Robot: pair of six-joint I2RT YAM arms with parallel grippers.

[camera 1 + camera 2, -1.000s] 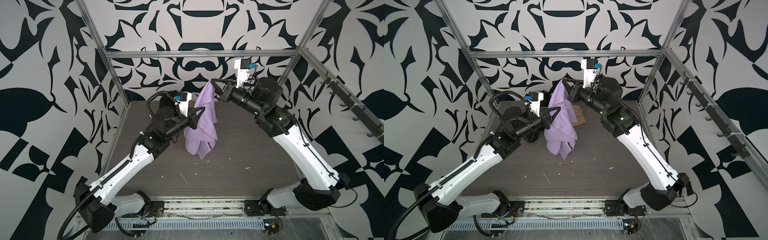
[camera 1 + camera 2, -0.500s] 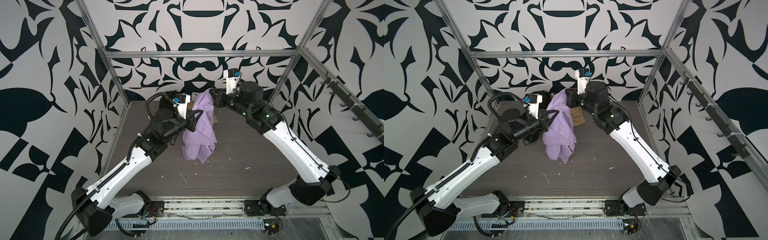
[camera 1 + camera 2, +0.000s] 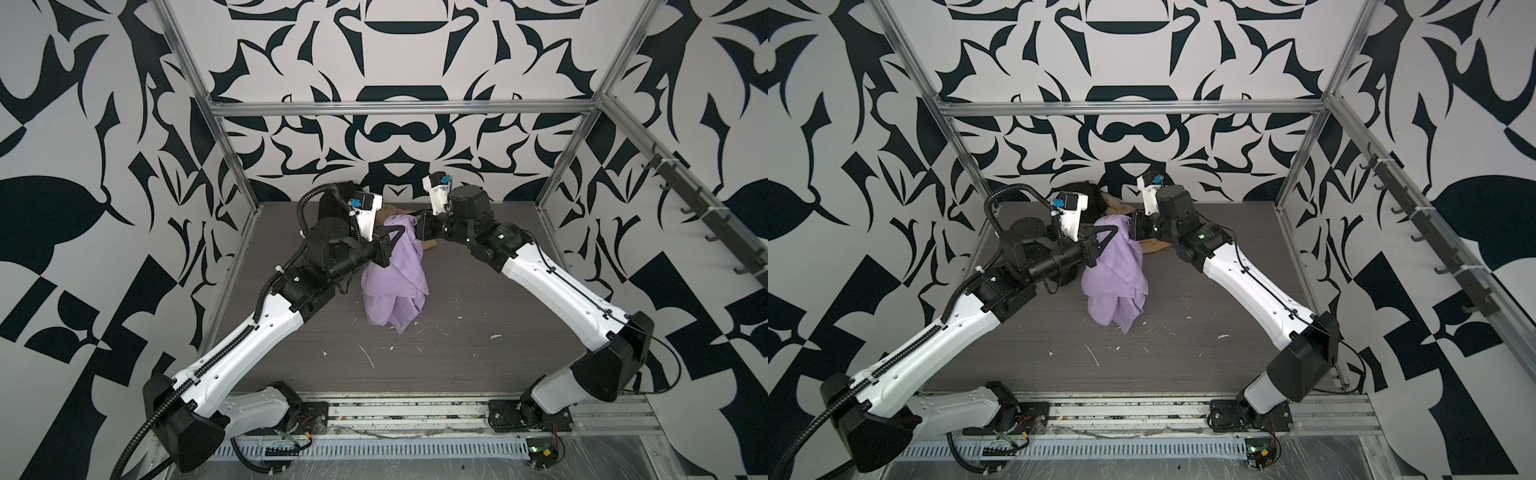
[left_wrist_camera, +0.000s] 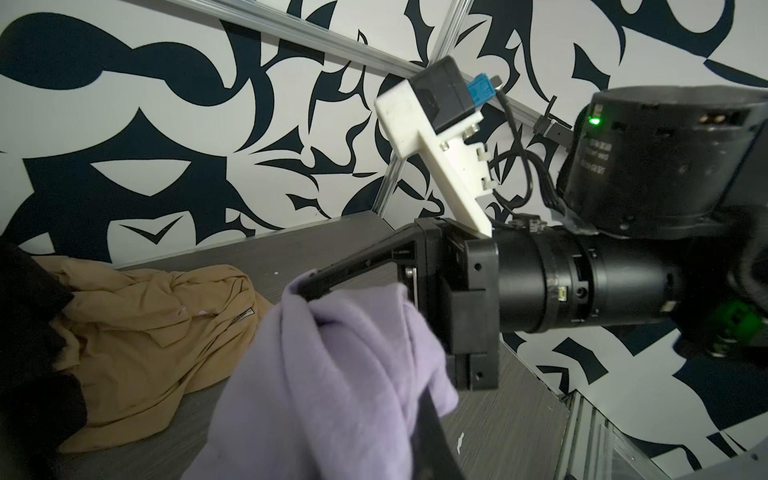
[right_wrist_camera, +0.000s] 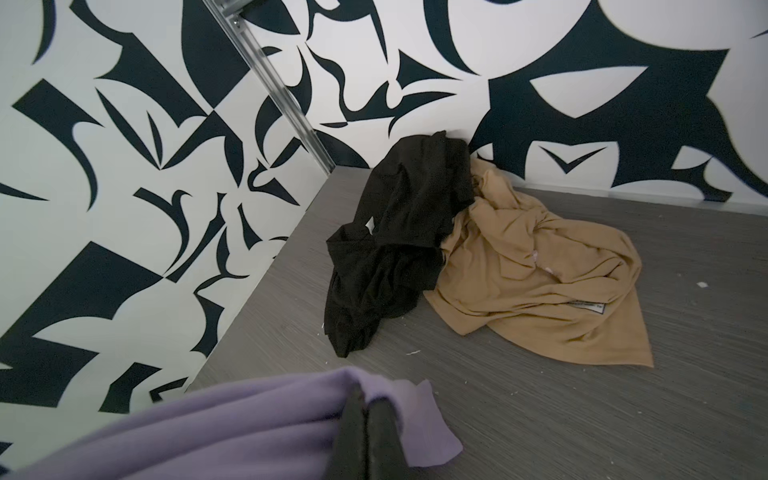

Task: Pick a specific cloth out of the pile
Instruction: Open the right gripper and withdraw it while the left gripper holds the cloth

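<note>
1. At the cloth's top edge, the right claw has its two fingers pressed together on a fold of the cloth. The left wrist view shows the same clamp, with fabric wrapped round the fingertips.
2. Just beside it, the left claw is clamped on the same upper edge. Its fingers are closed, in plain view in front of the fabric in both top views.
3. The two claws are close together, tip towards tip, and hold the top edge raised off the table.
4. From there the cloth hangs down in loose folds. Its lower end is bunched near the middle of the table and seems to rest on the surface.
5. Behind the claws, the pile lies against the back wall near the far left corner. The cloth is apart from it in the right wrist view.
6. Two garments are in the pile. The black garment is crumpled on the corner side. The tan garment is spread out beside it, touching it, with a small label showing.
7. In both top views the arms hide most of the pile. Only a bit of black and of tan shows there.
8. White scraps are scattered on the grey table nearer the arm bases.
</note>
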